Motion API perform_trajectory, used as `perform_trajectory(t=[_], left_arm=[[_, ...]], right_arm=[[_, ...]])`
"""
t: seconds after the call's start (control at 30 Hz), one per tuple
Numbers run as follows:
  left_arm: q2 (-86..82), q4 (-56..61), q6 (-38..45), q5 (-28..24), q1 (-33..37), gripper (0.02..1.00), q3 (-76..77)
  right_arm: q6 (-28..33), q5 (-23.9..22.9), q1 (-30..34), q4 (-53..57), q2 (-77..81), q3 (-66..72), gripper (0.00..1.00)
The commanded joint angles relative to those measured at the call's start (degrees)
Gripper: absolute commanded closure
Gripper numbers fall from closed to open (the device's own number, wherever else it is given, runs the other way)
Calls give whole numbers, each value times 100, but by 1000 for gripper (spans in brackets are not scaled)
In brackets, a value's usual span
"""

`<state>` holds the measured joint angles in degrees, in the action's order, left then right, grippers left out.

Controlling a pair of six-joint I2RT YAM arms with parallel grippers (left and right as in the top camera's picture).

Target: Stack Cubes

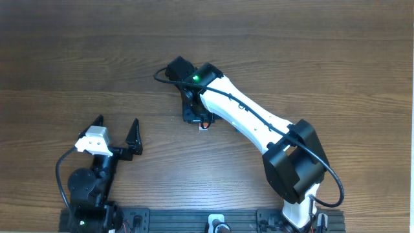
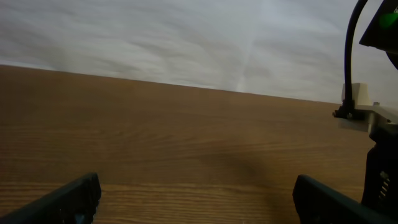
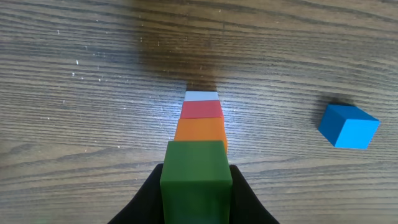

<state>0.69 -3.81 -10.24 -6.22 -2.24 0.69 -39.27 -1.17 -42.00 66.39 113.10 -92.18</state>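
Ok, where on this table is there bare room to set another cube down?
Bare table runs along the whole far side, and between the open left jaws and the cube stack. A smaller free strip lies between the stack and the blue cube. Crowded: at the stack itself, where the right jaws grip the green cube on top.

Right arm (image 1: pixel 242 113): white links, black joints, external black cable (image 1: pixel 259 118), green indicator light (image 1: pixel 195 79). Left arm (image 1: pixel 97 178): black; white wrist block (image 1: pixel 96 138); black left hand (image 1: pixel 118 120).

Green cube (image 3: pixel 196 171) sits atop orange cube (image 3: pixel 200 134), red cube (image 3: pixel 201 109), white cube (image 3: pixel 201 96); blue cube (image 3: pixel 348 126) apart.
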Motion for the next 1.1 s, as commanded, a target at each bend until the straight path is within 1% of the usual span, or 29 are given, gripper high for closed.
perform_trajectory(t=[0.03,0.13,0.23,0.33,0.47,0.67,0.77,0.9,1.1], left_arm=[[-52,-2,83,4,-11,20,-37],[-52,-2,83,4,-11,18,-37],[-52,0,83,4,-11,23,-37],[-52,0,83,4,-11,20,-37],[-52,0,83,4,-11,20,-37],[-52,0,83,4,-11,18,-37],[-52,0,83,4,-11,23,-37],[-52,0,83,4,-11,18,-37],[-52,-2,83,4,-11,18,-37]], right_arm=[[-96,28,-11,-63,57,188,844],[-98,33,-11,-96,57,188,772],[-98,35,-11,-105,57,188,660],[-96,52,-11,-107,57,188,608],[-96,74,-11,-107,57,188,577],[-94,76,-9,-109,42,184,454],[-90,72,-9,-103,9,131,417],[-4,66,-11,-107,-90,28,327],[68,9,-11,-79,-352,-74,62]])
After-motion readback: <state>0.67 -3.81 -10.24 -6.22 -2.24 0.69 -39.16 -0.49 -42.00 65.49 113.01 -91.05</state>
